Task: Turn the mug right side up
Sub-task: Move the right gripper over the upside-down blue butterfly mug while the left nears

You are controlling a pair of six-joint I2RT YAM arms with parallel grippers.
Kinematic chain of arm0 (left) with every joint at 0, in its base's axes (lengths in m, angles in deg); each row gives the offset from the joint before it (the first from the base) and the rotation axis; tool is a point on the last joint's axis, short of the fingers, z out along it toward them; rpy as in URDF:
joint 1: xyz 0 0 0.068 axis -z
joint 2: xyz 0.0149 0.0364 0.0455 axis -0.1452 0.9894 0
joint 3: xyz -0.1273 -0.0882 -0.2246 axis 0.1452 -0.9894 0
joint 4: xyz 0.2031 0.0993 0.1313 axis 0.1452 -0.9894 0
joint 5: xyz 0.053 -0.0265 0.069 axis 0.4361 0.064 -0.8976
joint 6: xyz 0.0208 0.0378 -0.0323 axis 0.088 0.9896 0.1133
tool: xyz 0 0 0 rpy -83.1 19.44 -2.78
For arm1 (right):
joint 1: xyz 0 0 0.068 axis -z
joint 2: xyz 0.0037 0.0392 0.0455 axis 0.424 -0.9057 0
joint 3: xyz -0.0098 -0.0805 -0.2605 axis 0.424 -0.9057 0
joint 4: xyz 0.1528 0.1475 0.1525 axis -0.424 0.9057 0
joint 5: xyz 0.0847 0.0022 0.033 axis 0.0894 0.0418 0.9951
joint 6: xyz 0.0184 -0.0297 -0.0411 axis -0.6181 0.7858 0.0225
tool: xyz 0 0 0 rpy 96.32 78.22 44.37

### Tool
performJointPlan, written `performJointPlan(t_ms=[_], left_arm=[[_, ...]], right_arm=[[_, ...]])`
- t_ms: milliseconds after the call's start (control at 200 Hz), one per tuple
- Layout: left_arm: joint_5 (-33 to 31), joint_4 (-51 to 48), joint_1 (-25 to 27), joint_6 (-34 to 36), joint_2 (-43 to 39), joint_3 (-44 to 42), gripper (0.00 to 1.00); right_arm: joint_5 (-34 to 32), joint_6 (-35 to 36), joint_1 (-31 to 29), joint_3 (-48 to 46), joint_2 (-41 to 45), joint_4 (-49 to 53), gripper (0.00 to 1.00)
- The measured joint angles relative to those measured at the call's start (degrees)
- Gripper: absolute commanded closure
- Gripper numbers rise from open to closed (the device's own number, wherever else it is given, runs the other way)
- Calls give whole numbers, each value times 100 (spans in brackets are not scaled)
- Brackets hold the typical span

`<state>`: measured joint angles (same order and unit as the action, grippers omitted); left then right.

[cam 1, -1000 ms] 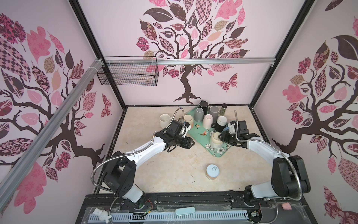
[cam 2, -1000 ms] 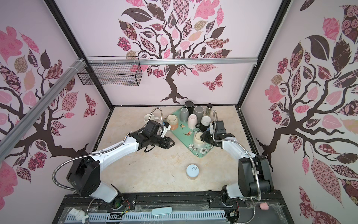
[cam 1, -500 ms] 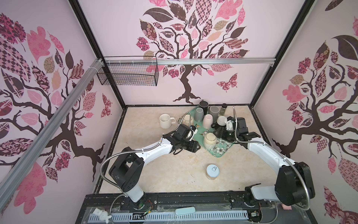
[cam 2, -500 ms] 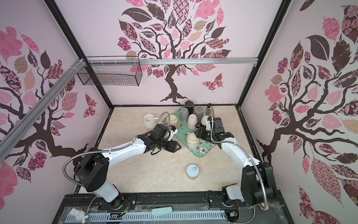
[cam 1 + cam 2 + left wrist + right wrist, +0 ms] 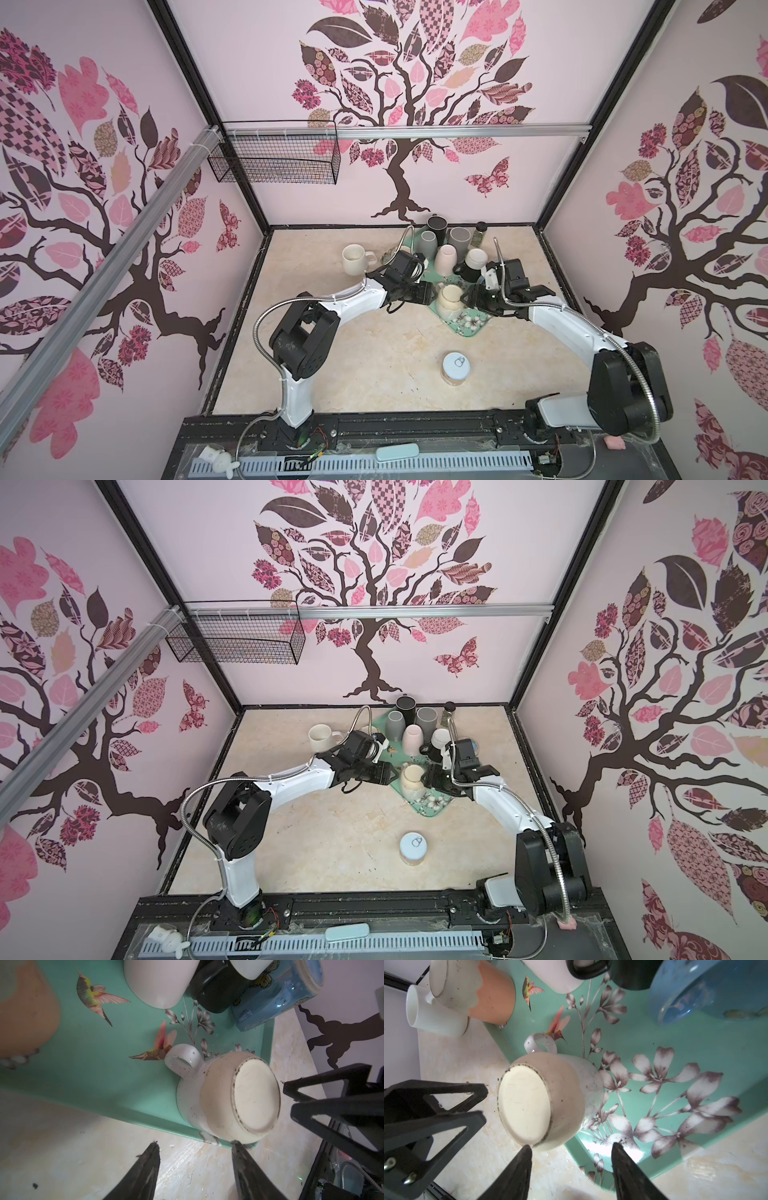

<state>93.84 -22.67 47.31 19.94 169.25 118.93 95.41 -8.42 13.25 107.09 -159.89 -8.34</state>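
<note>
Marble-patterned beige covers the table (image 5: 332,353), boxed in by pink walls (image 5: 270,62) printed with dark trees. A wire basket (image 5: 274,158) hangs from a metal rail (image 5: 457,132) across the back wall. Toward the back of the table lies a teal tray (image 5: 469,326) painted with flowers and hummingbirds, crowded at its far end with cups (image 5: 444,257). A white mug (image 5: 355,258) stands upright on the table to the left of the tray. A can (image 5: 456,368) stands alone nearer the front.

The speckled mug (image 5: 449,300) sits on the near part of the tray, close to its left edge, base up, with its handle turned toward the crowd of cups. My left gripper (image 5: 430,292) is just beside it on one side and my right gripper (image 5: 468,297) just beside it on the other, so the mug stands between them. Both have their jaws spread, with nothing between the fingers. In the left wrist view one fingertip (image 5: 241,1157) overlaps the mug's lower side. In the right wrist view one fingertip (image 5: 523,1159) meets the rim of its base. I cannot tell whether either truly touches.

The mug's mouth is turned down against the tray and out of sight. A blue mug (image 5: 276,991) with butterflies is cut off at the frame edge, and an orange cup (image 5: 25,1012) is only a blur in the corner of the left wrist view. In both top views my wrists cover part of the tray.
</note>
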Motion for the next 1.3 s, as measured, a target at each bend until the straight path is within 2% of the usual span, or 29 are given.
performJointPlan(t_ms=[290,495,690,755,815,1010,1120,1300], left_arm=[[205,142,87,-372,350,136,49],[184,450,529,-503,308,37,49],[170,544,968,-511,72,-195,48],[96,551,933,-509,-59,-291,48],[81,551,831,-511,-179,-367,48],[52,586,243,-520,-424,-518,48],[17,546,153,-452,-448,-516,47],[59,468,256,-396,-498,-518,47]], right_arm=[[748,-232,0,-61,-398,-378,48],[691,-96,39,284,-682,-278,47],[636,68,79,516,-848,-181,53],[688,81,66,514,-850,-179,53],[704,107,24,514,-850,-179,49],[822,212,-221,514,-831,-192,42],[192,223,-254,601,-745,-9,33],[-1381,118,-114,1027,-579,323,30]])
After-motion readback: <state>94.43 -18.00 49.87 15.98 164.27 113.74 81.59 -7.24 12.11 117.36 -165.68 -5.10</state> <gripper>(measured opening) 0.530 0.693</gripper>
